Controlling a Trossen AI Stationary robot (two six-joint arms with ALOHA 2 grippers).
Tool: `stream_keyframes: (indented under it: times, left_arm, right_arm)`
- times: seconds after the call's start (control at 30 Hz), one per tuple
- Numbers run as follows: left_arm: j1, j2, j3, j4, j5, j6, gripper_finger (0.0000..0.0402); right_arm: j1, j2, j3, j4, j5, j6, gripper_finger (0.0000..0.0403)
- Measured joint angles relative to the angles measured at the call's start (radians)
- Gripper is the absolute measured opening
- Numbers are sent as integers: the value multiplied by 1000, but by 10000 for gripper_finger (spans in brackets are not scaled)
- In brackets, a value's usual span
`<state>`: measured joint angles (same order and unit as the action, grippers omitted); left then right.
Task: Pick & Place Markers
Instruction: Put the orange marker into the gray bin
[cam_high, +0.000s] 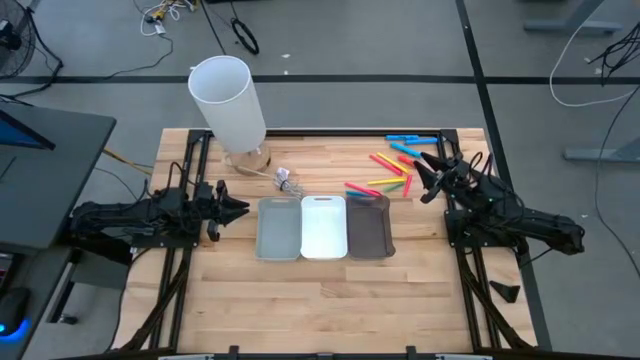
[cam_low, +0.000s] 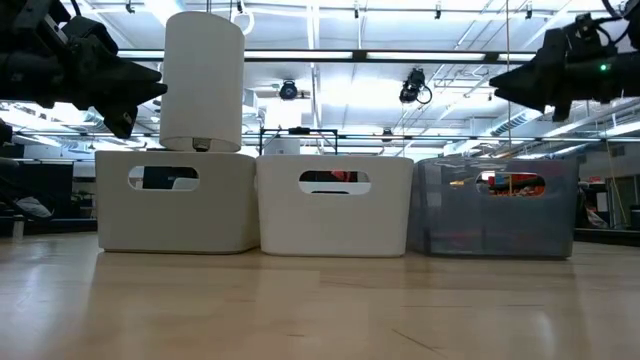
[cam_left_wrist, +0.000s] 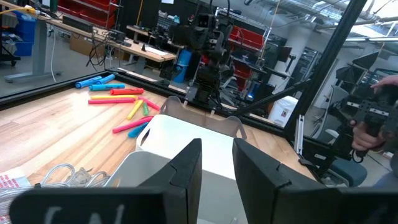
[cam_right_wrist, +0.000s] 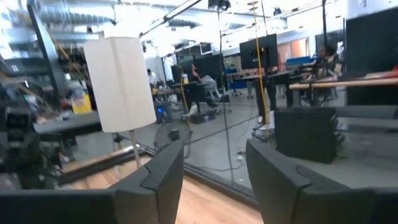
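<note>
Several markers (cam_high: 388, 172) in blue, red, yellow and orange lie loose on the wooden table at its far right, beyond the trays; the left wrist view shows these markers (cam_left_wrist: 121, 99) too. My right gripper (cam_high: 421, 176) hovers open just right of them, above the table, with nothing between its fingers (cam_right_wrist: 214, 155). My left gripper (cam_high: 243, 207) waits at the left, beside the grey tray, raised and pointing level. Its fingers (cam_left_wrist: 217, 155) stand a small gap apart and hold nothing.
Three small trays stand side by side at mid-table: grey (cam_high: 278, 230), white (cam_high: 323, 228) and dark (cam_high: 369, 228). A tall white cylinder (cam_high: 230, 100) stands on a wooden base at the far left, with a small crumpled bundle (cam_high: 285, 180) next to it.
</note>
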<state>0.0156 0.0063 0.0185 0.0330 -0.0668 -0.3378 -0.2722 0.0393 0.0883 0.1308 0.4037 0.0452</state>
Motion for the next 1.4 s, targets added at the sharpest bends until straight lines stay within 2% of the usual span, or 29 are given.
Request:
stream_keyframes:
  times: [0.47,0.77,1.0,1.4]
  left_arm:
    - [0,0,0,0,0,0,96]
    - [0,0,0,0,0,0,96]
    - [0,0,0,0,0,0,96]
    - [0,0,0,0,0,0,96]
  right_arm:
    - [0,315,303,-111,10,-2,176]
    - [4,490,526,-297,-1,1,176]
    - [40,603,704,-474,-6,82,176]
    - [99,797,988,-807,-170,284,176]
